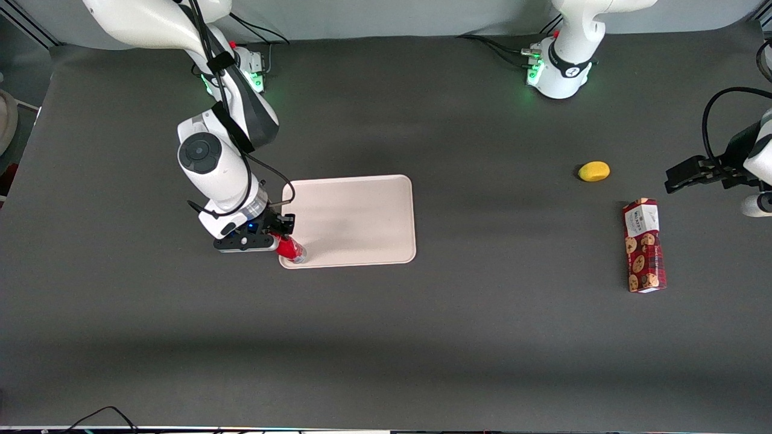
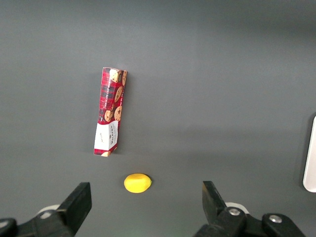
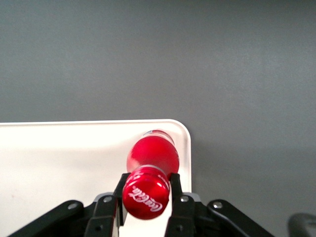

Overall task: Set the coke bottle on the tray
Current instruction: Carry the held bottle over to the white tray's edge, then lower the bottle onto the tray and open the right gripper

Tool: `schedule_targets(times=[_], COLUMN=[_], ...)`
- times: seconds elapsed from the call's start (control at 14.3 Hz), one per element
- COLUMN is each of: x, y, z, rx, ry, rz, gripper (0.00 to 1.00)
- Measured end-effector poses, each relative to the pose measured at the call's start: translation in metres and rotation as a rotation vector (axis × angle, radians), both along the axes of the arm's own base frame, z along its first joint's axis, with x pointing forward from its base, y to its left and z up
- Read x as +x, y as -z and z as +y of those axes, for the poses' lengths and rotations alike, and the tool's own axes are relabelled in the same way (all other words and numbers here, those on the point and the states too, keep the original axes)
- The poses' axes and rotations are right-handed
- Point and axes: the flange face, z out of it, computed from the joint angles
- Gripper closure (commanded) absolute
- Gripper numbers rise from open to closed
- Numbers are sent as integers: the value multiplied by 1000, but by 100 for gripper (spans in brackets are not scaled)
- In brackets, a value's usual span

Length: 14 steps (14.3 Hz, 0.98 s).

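Observation:
The coke bottle (image 1: 292,249) is small and red with a red cap. It stands upright at the corner of the tray (image 1: 362,217) that is nearest the front camera and toward the working arm's end. The tray is large, flat and pale pinkish-cream. My right gripper (image 1: 281,239) is shut on the bottle's neck just under the cap. In the right wrist view the cap with white lettering (image 3: 146,194) sits between the two black fingers (image 3: 175,184) of the gripper (image 3: 148,181). The bottle's body is over the tray corner (image 3: 180,129). I cannot tell whether its base touches the tray.
A long red cookie box (image 1: 644,245) and a yellow lemon-like fruit (image 1: 594,171) lie toward the parked arm's end of the dark table. Both show in the left wrist view, the box (image 2: 110,112) and the fruit (image 2: 137,182).

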Motion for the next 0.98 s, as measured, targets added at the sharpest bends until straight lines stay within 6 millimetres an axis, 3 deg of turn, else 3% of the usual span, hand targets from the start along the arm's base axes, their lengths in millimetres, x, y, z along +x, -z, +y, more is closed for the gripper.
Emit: schedule_targets(times=[0.56, 0.63, 0.7, 0.98], x=[-4, -3, -3, -1], y=[15, 15, 15, 24], z=[-2, -2, -1, 0], rx=[-21, -21, -20, -18], ry=[5, 6, 7, 15], rz=[20, 20, 20, 26], gripper=[98, 57, 3, 0])
